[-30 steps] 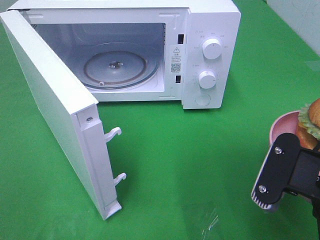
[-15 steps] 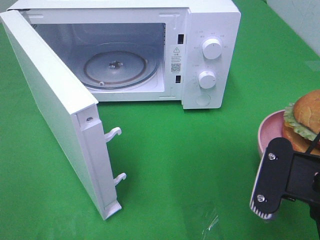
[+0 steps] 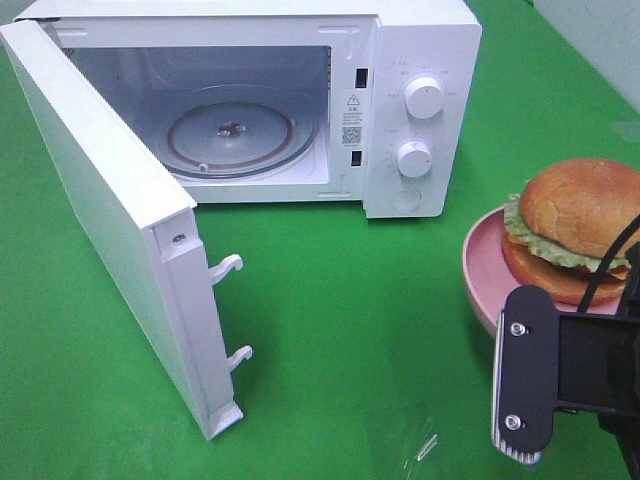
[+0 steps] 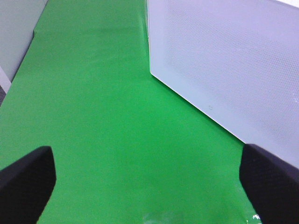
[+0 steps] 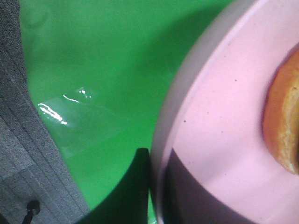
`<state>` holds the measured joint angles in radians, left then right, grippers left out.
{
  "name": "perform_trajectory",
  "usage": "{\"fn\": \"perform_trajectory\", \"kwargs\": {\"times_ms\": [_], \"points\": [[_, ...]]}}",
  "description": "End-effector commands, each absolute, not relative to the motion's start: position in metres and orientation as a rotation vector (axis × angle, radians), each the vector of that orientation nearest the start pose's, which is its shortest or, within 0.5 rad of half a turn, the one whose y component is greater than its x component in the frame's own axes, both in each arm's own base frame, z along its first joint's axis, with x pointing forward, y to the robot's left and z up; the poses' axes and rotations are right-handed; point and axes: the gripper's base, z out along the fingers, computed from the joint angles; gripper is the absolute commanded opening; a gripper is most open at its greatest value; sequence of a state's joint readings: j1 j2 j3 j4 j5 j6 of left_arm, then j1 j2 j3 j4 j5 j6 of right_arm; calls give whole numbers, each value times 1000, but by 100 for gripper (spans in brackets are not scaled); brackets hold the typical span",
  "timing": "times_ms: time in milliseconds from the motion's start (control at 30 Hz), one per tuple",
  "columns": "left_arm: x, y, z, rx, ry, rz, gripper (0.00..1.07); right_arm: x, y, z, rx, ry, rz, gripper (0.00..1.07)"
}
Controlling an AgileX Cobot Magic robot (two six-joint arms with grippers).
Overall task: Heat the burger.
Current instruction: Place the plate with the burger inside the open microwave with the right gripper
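1. The left gripper (image 4: 148,186) shows only in its own wrist view. Two black fingertips (image 4: 28,179), cut off at the frame's corners, are spread wide with green cloth (image 4: 103,116) between them, and they grip nothing. A white dotted panel (image 4: 224,60) stands just ahead; whether it is the oven's door or its wall I cannot tell.
2. In the high view the microwave door (image 3: 100,220) hangs wide open at the far left. Two white latch hooks (image 3: 228,267) jut from its free edge, one above the other.
3. The microwave (image 3: 430,40) stands at the back, its top cut off by the frame. One glass turntable (image 3: 232,135) lies inside, all of it in view.
4. Two round knobs sit on the control panel: the upper knob (image 3: 425,97) over the lower knob (image 3: 414,158). The print around them is too small to read.
5. One burger (image 3: 575,225) sits on one pink plate (image 3: 480,270) at the right, outside the microwave and close to it. The frame clips both on the right, and the right arm's black wrist block (image 3: 527,375) hides the plate's near rim.
6. The right gripper (image 5: 156,191) is clamped on the pink plate's rim — one dark jaw outside, one inside, both mostly in shadow.
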<state>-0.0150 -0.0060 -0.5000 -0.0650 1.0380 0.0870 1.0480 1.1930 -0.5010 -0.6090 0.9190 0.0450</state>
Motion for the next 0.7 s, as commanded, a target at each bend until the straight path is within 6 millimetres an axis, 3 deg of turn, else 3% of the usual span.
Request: {"fn": "perform_trajectory", "kwargs": {"times_ms": [33,233,367,700], "points": [[-5,-5,279,105,2011,-38,100,120,123,198,-1829,2045,-594,0],[-5,-5,279,105,2011,-38,100,121,125,198,-1886,1984,-586,0],[-5,-5,279,105,2011,-38,100,124,129,200,-1981,1831,-603,0],[-5,-5,279,105,2011,-38,100,128,136,202,-2017,1678,-593,0]]}}
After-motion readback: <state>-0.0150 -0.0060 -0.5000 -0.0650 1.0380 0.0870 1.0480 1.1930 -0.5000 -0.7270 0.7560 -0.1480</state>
